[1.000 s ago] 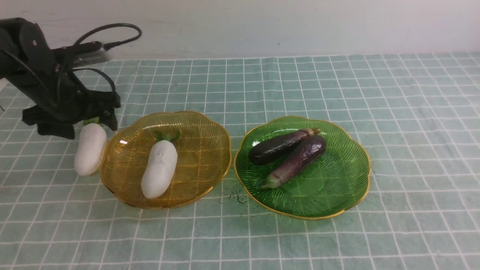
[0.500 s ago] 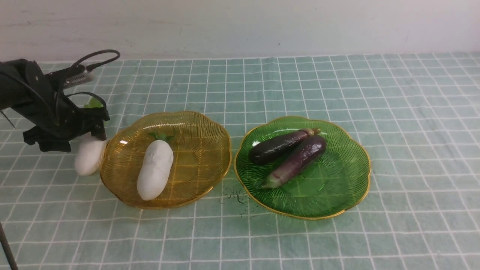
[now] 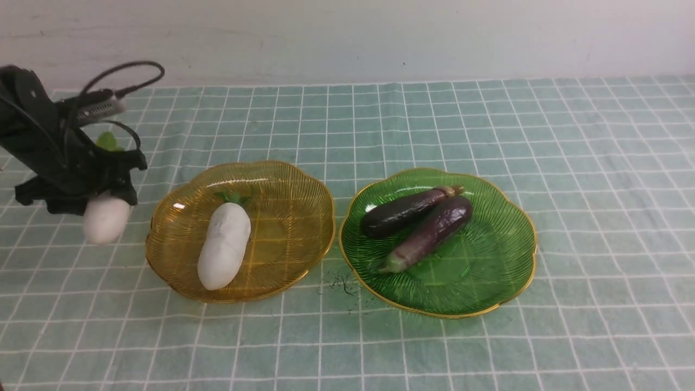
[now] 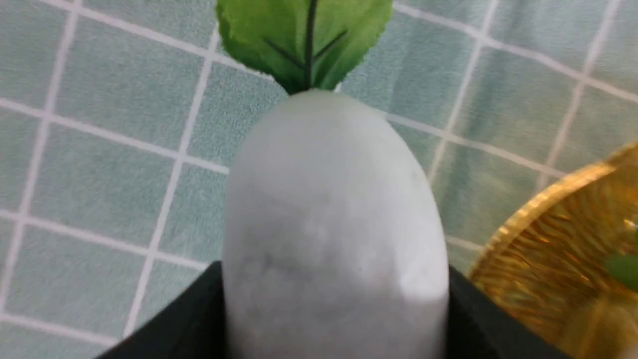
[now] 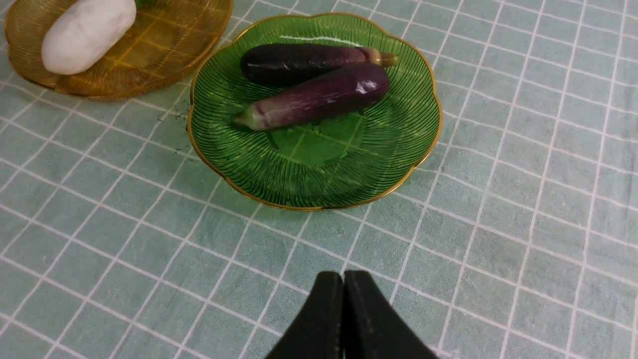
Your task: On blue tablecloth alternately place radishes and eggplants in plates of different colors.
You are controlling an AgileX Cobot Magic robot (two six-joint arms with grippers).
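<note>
Your left gripper [image 3: 104,200] pinches a radish [image 3: 105,220] near the amber plate [image 3: 296,217]; your right gripper [image 5: 344,280] sits pressed together.

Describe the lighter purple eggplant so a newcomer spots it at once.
Find the green plate, right of the amber plate. Two eggplants lie together in it. Yours is the nearer, lighter purple eggplant with a pale green stem end; the other eggplant is darker, tan-stemmed.
</note>
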